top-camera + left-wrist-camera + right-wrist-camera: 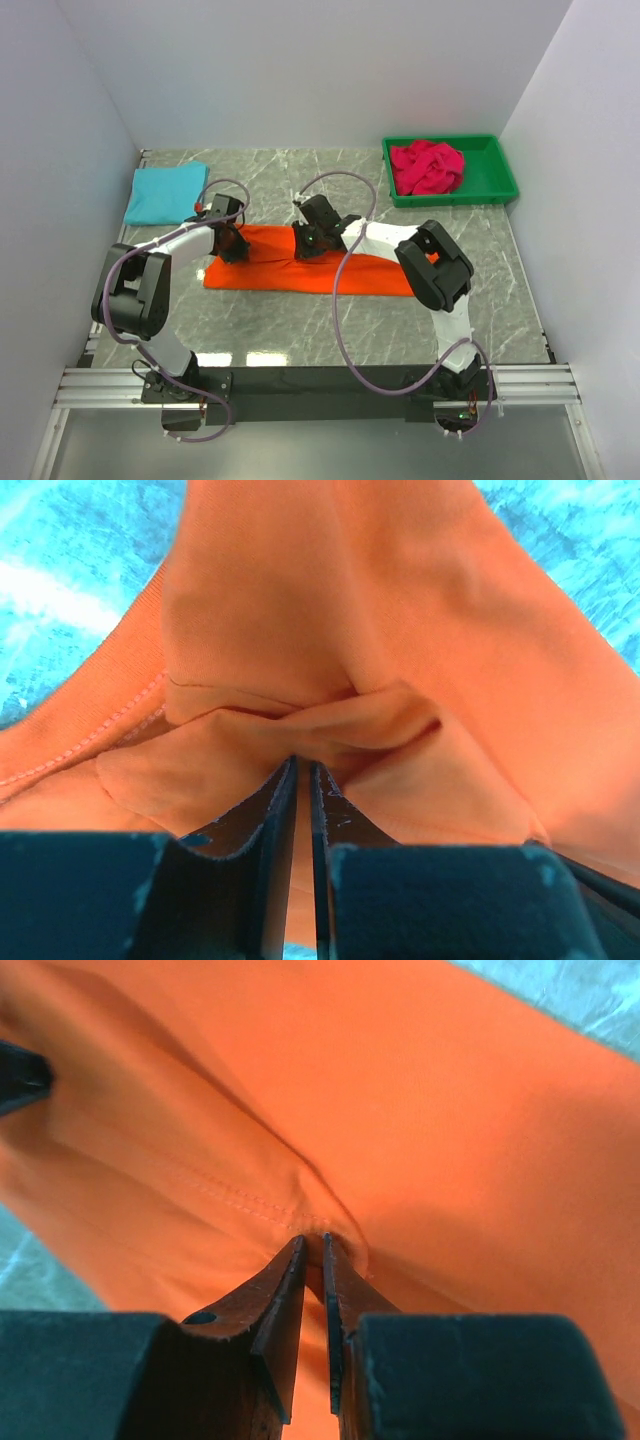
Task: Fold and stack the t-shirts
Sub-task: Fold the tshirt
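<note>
Tees: three. Orange tee (300, 272) on table (300, 180), blue tee (165, 192) folded, pink tee (426, 167) in bin (487, 165).
Pincers: two. Left pincer (303, 765) and right pincer (312, 1240) are each nipped tight on orange cloth.

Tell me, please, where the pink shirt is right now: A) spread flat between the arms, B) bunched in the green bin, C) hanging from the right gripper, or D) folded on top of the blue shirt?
B: the pink shirt lies crumpled inside the green bin at the far right.
</note>
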Robot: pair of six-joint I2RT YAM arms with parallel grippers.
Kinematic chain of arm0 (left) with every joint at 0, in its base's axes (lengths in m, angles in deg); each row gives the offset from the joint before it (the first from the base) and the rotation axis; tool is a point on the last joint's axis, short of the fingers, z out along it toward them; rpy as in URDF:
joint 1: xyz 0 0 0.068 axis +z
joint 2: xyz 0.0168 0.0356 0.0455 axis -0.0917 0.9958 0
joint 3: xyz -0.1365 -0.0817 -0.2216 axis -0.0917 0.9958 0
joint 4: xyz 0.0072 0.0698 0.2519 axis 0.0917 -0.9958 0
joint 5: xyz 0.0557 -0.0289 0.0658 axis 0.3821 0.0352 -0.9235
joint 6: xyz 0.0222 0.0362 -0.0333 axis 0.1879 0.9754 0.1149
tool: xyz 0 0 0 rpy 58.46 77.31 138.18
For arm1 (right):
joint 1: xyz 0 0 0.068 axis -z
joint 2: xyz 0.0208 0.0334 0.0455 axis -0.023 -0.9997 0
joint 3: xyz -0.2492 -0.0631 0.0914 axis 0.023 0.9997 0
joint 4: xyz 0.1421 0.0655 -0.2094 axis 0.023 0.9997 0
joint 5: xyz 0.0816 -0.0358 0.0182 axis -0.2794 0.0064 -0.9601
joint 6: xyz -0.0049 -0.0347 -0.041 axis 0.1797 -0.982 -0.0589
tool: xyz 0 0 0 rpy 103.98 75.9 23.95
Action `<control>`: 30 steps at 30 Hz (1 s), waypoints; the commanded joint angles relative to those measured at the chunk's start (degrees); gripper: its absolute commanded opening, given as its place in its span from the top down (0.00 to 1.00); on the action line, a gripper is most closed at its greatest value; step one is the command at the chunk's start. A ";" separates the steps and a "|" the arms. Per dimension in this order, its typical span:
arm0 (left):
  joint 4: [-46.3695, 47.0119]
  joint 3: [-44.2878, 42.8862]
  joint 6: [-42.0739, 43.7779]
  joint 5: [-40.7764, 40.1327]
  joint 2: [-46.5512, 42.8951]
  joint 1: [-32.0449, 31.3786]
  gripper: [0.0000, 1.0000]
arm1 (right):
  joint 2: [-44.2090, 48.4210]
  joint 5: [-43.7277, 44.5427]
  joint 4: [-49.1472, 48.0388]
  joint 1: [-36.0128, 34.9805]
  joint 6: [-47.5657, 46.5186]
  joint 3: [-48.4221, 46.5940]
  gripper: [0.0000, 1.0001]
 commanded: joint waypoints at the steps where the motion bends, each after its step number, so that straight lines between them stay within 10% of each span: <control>1: 0.85 0.67 0.69 -0.34 -1.65 0.55 0.84 | -2.54 1.81 3.70 -0.12 -0.40 -2.64 0.80; 10: 0.25 -0.12 0.60 0.29 -3.91 0.90 0.79 | 0.09 3.74 6.95 -0.12 -1.10 -5.28 0.79; 24: -8.37 -4.87 0.34 -2.27 -15.26 -0.59 0.29 | 14.85 13.76 18.99 3.21 -3.92 0.07 0.48; 30: -8.11 -3.81 -2.83 -2.53 -13.08 -4.10 0.24 | 18.81 12.97 23.04 9.27 -2.51 7.28 0.48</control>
